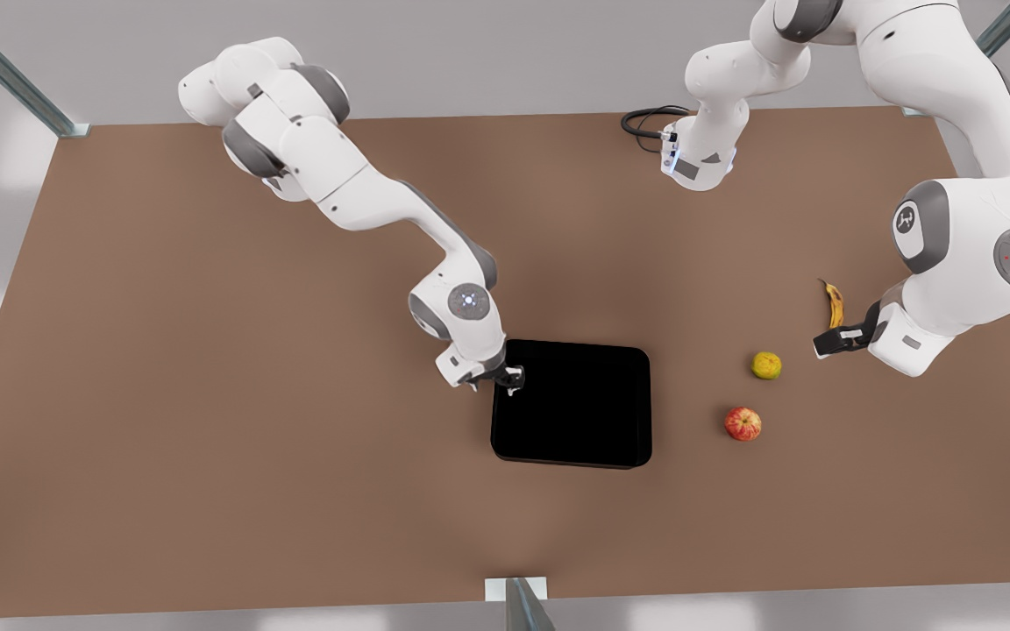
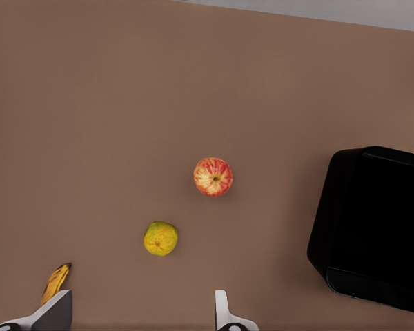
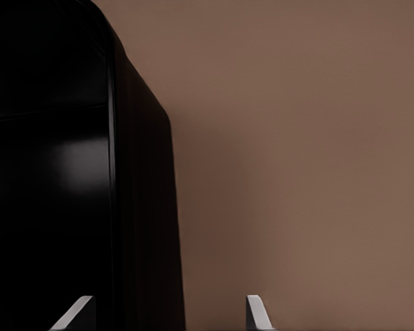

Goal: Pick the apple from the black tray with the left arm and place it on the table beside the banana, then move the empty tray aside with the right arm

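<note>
The red apple (image 1: 743,423) (image 2: 213,176) lies on the brown table (image 1: 207,394), apart from the banana (image 1: 834,303) (image 2: 55,281), with a yellow-green fruit between them. The black tray (image 1: 575,403) (image 2: 379,221) (image 3: 55,172) sits mid-table with nothing on it. My left gripper (image 1: 831,343) (image 2: 139,321) hovers open and holds nothing, just beside the banana at the front view's right. My right gripper (image 1: 509,381) (image 3: 167,317) is open at the tray's edge on the front view's left, its fingers standing either side of the rim.
The yellow-green round fruit (image 1: 766,365) (image 2: 160,238) lies between banana and apple. A black cable loop (image 1: 645,123) rests near the far table edge. Metal posts stand at the table's corners and at its near edge (image 1: 518,600).
</note>
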Motion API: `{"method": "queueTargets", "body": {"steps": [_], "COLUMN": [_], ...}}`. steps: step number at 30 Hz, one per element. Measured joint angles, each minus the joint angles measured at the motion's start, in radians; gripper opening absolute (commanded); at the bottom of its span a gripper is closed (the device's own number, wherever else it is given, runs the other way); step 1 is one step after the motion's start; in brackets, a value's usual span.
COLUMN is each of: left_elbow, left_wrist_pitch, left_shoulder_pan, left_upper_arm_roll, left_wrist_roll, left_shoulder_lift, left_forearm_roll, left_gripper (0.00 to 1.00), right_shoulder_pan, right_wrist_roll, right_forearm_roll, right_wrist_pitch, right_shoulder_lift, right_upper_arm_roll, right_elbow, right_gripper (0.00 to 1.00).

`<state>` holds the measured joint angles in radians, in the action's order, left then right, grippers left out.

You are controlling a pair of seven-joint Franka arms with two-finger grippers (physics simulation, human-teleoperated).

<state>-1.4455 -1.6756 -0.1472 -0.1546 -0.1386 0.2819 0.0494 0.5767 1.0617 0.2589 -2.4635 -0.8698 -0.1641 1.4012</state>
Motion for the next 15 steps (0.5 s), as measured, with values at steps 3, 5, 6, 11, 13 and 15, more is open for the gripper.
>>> {"method": "queueTargets", "body": {"steps": [3, 5, 6, 11, 13, 15], "left_elbow": [-0.001, -0.001, -0.002, -0.003, -0.003, -0.003], "left_wrist_pitch": [0.0, 0.0, 0.0, 0.001, 0.001, 0.001], "left_shoulder_pan": [0.0, 0.002, 0.003, 0.006, 0.006, 0.006], "left_upper_arm_roll": [0.0, 0.0, 0.0, 0.0, 0.0, 0.0], "left_wrist_roll": [-0.001, -0.003, -0.003, -0.006, -0.007, -0.008], "left_shoulder_lift": [0.0, 0.0, 0.0, 0.0, 0.0, 0.0], "left_forearm_roll": [0.0, 0.0, 0.0, 0.0, 0.001, 0.001], "left_gripper": [1.0, 1.0, 1.0, 1.0, 1.0, 1.0], "right_shoulder_pan": [0.0, -0.001, -0.001, -0.002, -0.002, -0.001], "right_wrist_roll": [-0.01, -0.018, -0.022, -0.038, -0.044, -0.05], "right_forearm_roll": [-0.001, -0.001, -0.001, -0.002, -0.003, -0.005], "right_wrist_pitch": [-0.009, -0.012, -0.013, -0.017, -0.018, -0.019], "right_shoulder_lift": [-0.002, -0.002, -0.001, 0.0, 0.001, 0.004], "right_upper_arm_roll": [0.0, 0.0, 0.0, -0.001, -0.003, -0.007], "right_elbow": [-0.001, -0.002, -0.002, -0.002, -0.002, -0.002], "right_gripper": [0.52, 0.43, 0.4, 0.24, 0.2, 0.18]}}
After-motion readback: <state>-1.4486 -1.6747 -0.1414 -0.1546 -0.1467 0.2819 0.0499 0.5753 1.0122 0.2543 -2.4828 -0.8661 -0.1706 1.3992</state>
